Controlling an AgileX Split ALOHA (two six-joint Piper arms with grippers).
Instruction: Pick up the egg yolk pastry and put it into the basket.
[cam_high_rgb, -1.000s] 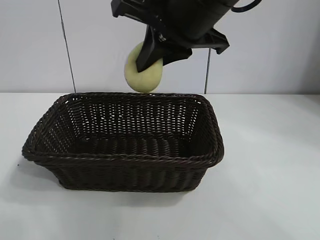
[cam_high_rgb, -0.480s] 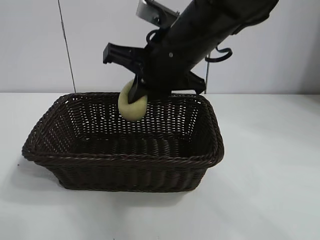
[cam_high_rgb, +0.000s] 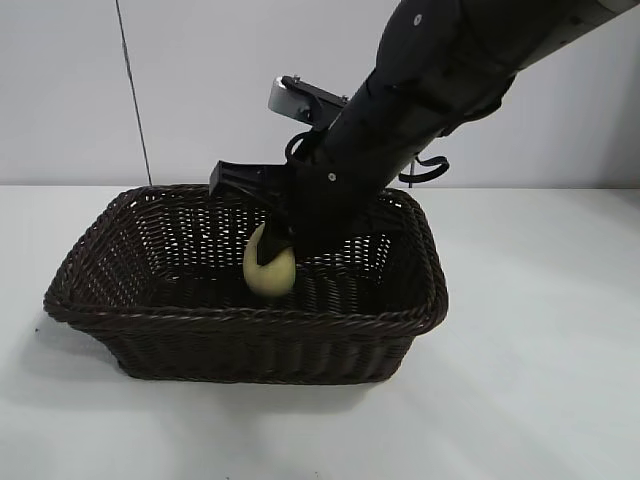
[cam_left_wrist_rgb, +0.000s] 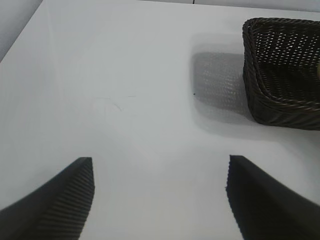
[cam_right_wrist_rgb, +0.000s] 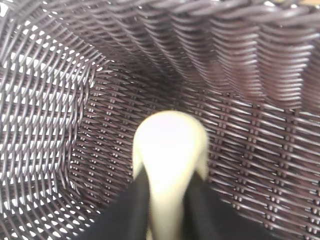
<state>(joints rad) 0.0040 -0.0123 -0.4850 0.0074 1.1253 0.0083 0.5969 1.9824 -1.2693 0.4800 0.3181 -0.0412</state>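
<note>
Standing on edge at frame centre, the pastry (cam_high_rgb: 270, 268) is sitting pinched in the right gripper (cam_high_rgb: 274, 252) inside the basket (cam_high_rgb: 245, 322); the left gripper (cam_left_wrist_rgb: 160, 200) is gaping wide.

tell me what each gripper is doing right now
left gripper: open, holding nothing, over the bare table.
right gripper: closed on the pastry, down inside the basket.

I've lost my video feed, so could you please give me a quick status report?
Right tool down inside the basket, pastry between its fingers. Left tool open over bare table, well clear of the basket. Nothing in the way.
</note>
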